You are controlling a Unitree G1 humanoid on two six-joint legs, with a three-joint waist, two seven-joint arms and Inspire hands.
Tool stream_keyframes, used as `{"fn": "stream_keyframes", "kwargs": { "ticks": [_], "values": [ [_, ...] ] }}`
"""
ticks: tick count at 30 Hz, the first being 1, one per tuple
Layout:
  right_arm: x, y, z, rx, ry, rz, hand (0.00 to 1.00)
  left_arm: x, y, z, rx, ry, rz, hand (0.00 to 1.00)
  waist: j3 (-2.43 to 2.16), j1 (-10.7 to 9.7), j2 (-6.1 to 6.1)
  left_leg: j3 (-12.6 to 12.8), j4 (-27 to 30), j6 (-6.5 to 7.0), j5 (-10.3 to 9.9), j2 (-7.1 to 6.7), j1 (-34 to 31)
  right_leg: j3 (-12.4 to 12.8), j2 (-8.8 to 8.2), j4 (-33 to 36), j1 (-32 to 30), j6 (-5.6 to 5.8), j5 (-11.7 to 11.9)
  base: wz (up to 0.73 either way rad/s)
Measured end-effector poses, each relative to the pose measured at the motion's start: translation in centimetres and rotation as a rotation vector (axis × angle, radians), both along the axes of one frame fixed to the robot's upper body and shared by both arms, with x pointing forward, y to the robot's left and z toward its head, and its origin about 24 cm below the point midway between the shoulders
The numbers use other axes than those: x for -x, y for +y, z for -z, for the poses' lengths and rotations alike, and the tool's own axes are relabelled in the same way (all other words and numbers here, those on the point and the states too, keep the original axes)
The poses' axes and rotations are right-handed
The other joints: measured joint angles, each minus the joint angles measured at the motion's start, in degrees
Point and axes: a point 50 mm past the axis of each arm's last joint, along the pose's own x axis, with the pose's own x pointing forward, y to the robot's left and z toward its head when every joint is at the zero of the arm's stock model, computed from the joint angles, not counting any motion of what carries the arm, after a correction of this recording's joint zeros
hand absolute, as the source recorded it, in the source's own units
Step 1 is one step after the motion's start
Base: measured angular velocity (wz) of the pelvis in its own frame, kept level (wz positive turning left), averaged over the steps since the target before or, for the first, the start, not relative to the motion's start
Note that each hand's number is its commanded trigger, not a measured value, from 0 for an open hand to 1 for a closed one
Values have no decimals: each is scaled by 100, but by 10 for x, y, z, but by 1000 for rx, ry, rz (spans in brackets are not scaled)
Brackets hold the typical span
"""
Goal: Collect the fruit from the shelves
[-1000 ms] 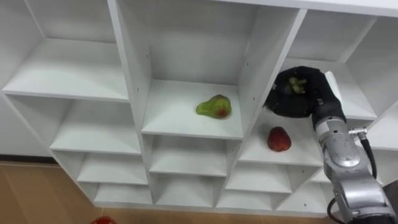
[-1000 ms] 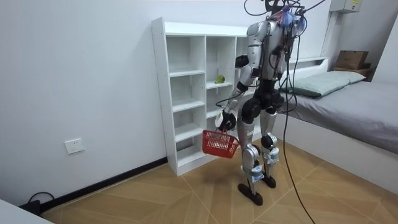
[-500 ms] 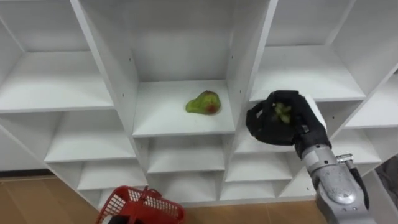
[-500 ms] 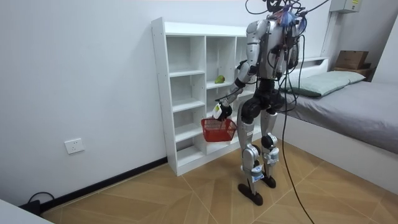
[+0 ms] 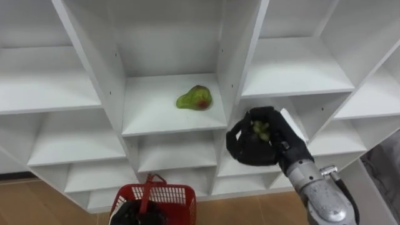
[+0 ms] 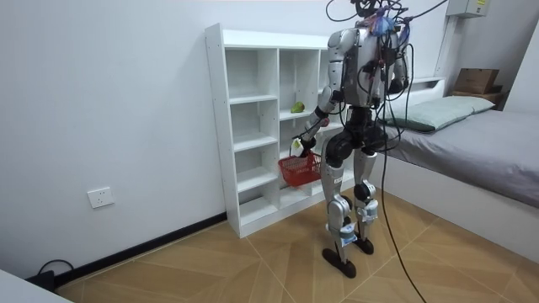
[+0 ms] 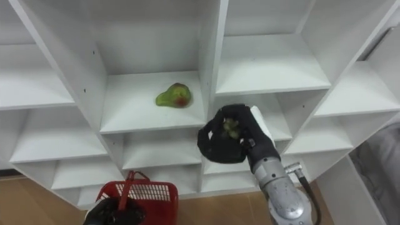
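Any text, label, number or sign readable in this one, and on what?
None can be read.
The white closet, the pear, the red basket and the right robot hand, shut on a green fruit, show no print.
Room view: the yellow label on the wall box is too small to read.

Right hand point(image 5: 253, 142): drawn back out of the closet's point(image 5: 232, 56) right compartment, bringing the green fruit point(image 5: 259, 129) with it. It now sits lower, in front of the upright divider.
Left hand point(image 6: 296, 150): raised from knee height to hip height, arm reaching toward the closet.
Basket point(image 5: 161, 199): lifted with the left hand, from beside the knees to close against the lower shelves. It has come into the eye views at the bottom edge, below and left of the right hand.
Eye views: the whole picture has shifted, which is the camera's own move.
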Motion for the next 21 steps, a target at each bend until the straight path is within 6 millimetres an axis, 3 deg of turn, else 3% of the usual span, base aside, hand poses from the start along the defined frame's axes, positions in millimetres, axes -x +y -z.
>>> {"fn": "stream_keyframes", "kwargs": {
  "ticks": [5, 12, 19, 21],
  "values": [
    [17, 11, 14, -22, 78, -55, 100, -11, -12, -6, 15, -48, 57, 100, 59, -22, 14, 36, -23, 0, -1, 12, -72, 10, 21, -1, -66, -7, 12, -4],
    [16, 13, 20, 12, 99, -67, 100, -25, -18, -16, 47, -115, 52, 100, 70, -41, 30, 22, 65, 0, 0, 9, -316, -13, 12, -2, -266, -9, 27, 1],
    [15, 20, 45, 135, 176, -106, 100, -38, -30, -21, 98, -144, 49, 100, 82, 71, 9, 2, 114, 2, 2, 13, -440, -130, -43, 17, -367, -9, 30, 6],
    [11, 27, 55, 156, 211, -141, 100, -42, -32, -23, 105, -152, 56, 100, 107, 71, -24, -26, 115, 1, 3, 8, -462, -183, -44, 10, -366, -9, 30, 8]
  ]
}}
